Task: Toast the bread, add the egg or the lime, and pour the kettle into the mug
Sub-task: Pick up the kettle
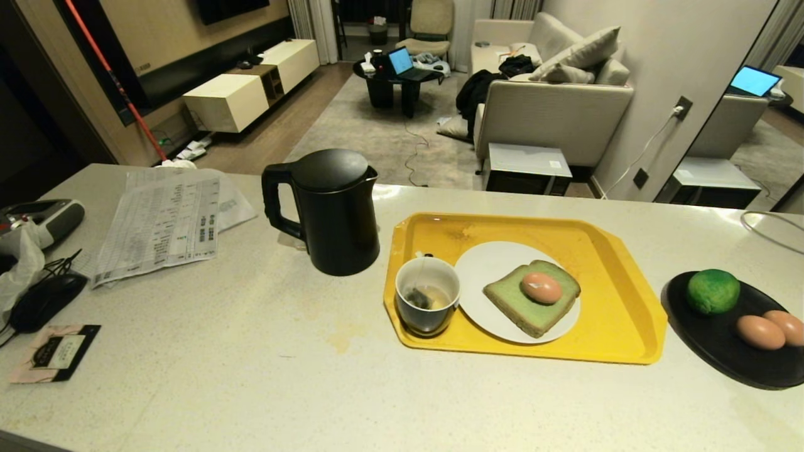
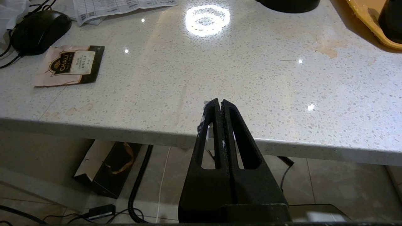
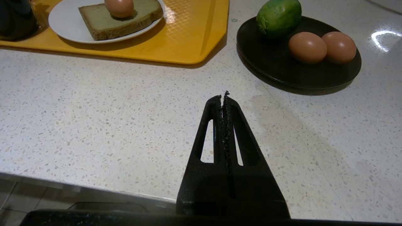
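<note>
Two tools sit pressed together and holding nothing: the left tool (image 2: 220, 103) hangs at the near edge of the desk (image 1: 251, 351), well short of the kettle (image 1: 326, 210), and the right tool (image 3: 223, 97) hangs over bare desk on the near side of the black plate (image 3: 298, 73). Take the yellow tray (image 1: 619, 326) as your landmark. On it, the white plate (image 1: 483, 267) carries the bread (image 1: 524, 307) with the egg (image 1: 541, 287) resting on top, and the mug (image 1: 427, 302) stands touching that plate's left rim, a tea bag and what looks like some liquid inside. Just off the tray's left edge stands the kettle; off its right edge the black plate holds the lime (image 1: 713, 290) and two plain eggs (image 1: 769, 329). Your main risk, as I judge it, is the egg: it balances on a slightly tilted slice, so any knock to the tray or plate could roll it off. When you reach for the kettle, watch its base against the tray's raised rim and the mug just beside it; a swing could tip the mug. Pouring looks unforgiving too, since the mug is much lower than the kettle and spill would wet the bread. You must spread a tool before any grasp.
</note>
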Motion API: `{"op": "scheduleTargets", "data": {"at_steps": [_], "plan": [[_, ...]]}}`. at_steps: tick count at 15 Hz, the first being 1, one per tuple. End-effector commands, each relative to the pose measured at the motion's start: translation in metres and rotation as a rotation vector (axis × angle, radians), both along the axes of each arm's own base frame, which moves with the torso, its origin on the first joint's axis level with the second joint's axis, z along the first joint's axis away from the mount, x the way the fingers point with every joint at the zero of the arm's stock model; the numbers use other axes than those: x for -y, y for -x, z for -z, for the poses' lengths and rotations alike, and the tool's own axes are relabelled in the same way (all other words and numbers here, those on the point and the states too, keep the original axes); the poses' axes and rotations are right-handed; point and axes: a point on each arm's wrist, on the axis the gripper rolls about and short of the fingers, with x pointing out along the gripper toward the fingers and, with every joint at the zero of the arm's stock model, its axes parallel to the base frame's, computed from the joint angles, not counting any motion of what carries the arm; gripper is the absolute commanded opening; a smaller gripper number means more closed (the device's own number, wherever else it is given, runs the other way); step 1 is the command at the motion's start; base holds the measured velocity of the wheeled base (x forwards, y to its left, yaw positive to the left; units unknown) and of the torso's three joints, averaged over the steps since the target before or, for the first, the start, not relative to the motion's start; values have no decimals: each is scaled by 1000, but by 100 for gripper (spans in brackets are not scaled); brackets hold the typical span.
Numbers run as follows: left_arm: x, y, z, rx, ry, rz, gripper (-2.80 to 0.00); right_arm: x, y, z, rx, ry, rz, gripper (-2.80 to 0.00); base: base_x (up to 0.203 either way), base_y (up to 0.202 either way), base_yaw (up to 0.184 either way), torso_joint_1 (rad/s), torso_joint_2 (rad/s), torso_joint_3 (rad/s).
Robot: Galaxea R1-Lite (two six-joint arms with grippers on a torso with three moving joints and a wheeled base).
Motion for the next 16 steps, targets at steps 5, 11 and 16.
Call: {"op": "scheduleTargets", "data": {"at_steps": [5, 11, 16], "plan": [[0, 3, -21, 15, -13, 6, -280, 0, 0, 1, -3, 0, 0, -280, 0, 0, 0, -1, 6, 4], [0, -50, -105, -210, 30, -11, -280, 0, 0, 1, -3, 0, 0, -280, 0, 0, 0, 0, 0, 0], [-1, -149, -141, -192, 58, 21, -280, 0, 0, 1, -3, -1, 0, -280, 0, 0, 0, 0, 0, 0]]}}
